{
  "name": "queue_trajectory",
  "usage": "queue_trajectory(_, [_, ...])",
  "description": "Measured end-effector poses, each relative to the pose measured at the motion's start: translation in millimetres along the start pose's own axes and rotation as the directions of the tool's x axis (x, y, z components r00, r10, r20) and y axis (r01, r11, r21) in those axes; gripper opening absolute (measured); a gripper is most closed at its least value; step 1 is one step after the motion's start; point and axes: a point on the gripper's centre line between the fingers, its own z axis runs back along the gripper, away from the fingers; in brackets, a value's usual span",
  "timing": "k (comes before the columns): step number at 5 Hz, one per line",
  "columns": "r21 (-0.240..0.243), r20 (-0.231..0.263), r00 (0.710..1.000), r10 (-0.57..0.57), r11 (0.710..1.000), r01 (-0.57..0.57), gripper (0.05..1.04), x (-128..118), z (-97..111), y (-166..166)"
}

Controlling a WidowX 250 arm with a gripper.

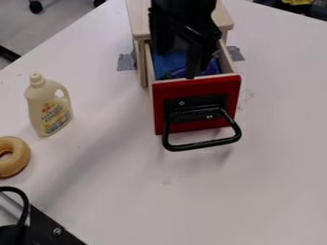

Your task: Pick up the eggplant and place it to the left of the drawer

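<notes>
The black gripper (191, 62) hangs down from the top edge into the open drawer, just behind its red front (198, 88). Inside the drawer, a purple eggplant (209, 69) lies low behind the front panel, partly hidden by the gripper. Whether the two touch I cannot tell. Blue material (167, 61) lines the drawer floor. A black handle (201, 145) sticks out from the drawer front.
The wooden cabinet (138, 21) stands at the top, with grey tape (126, 61) beside it. Left of the drawer are a cream bottle (48, 105) and a tan ring (20, 158). Black hardware (48, 229) occupies the lower left corner.
</notes>
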Motion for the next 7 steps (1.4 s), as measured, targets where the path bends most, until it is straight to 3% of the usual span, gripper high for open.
queue_trajectory(3, [0.022,0.072,0.997,-0.038,0.999,0.036,0.996,29,-3,-2])
queue_trajectory(7, [0.061,0.077,0.992,-0.101,0.993,0.097,0.996,69,-31,-11])
